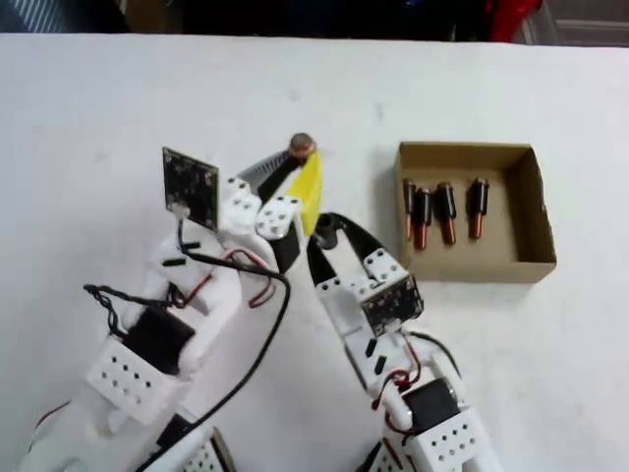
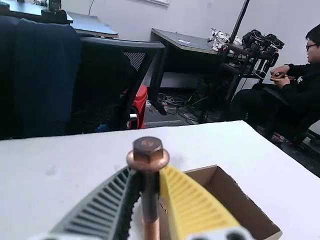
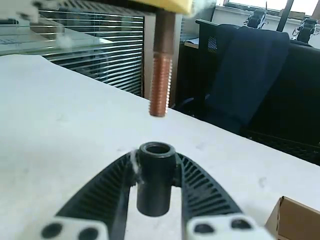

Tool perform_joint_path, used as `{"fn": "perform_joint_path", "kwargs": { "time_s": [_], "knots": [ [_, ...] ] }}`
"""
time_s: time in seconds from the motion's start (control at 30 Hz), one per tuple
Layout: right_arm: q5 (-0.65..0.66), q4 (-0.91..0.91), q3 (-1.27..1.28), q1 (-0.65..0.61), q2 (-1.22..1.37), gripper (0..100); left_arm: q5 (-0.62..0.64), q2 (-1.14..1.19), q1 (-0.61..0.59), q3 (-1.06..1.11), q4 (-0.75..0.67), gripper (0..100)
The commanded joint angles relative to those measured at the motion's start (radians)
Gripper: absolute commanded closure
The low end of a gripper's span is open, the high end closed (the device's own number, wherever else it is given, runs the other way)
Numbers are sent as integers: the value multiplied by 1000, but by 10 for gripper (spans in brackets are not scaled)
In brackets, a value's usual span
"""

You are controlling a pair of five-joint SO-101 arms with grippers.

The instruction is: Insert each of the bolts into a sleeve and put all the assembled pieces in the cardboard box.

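Observation:
My left gripper (image 2: 145, 200) is shut on a copper bolt (image 2: 148, 170), held upright with its hex head (image 1: 302, 147) on top, between a grey finger and a yellow finger (image 1: 307, 189). My right gripper (image 3: 156, 190) is shut on a black sleeve (image 3: 155, 175), held upright with its bore facing up. The bolt's threaded tip (image 3: 160, 85) hangs a short way above and behind the sleeve's opening, not touching it. In the high view the sleeve (image 1: 325, 236) sits just below and to the right of the bolt. The cardboard box (image 1: 526, 211) to the right holds several assembled pieces (image 1: 442, 211).
Both arms stand close together at the middle of the white table (image 1: 118, 108). The box's near corner (image 2: 235, 200) lies just right of the right gripper. Loose cables (image 1: 236, 285) run between the arms. Chairs and desks stand beyond the table's far edge.

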Motion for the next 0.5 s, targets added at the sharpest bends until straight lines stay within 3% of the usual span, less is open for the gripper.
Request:
{"fn": "perform_joint_path", "kwargs": {
  "time_s": [0.0, 0.47],
  "knots": [
    [12, -19, 9, -5, -12, 981, 28, -68, 13, 2, -25, 977],
    [20, -21, 9, -61, -13, 981, 31, -154, 12, 80, -21, 977]
  ]
}}
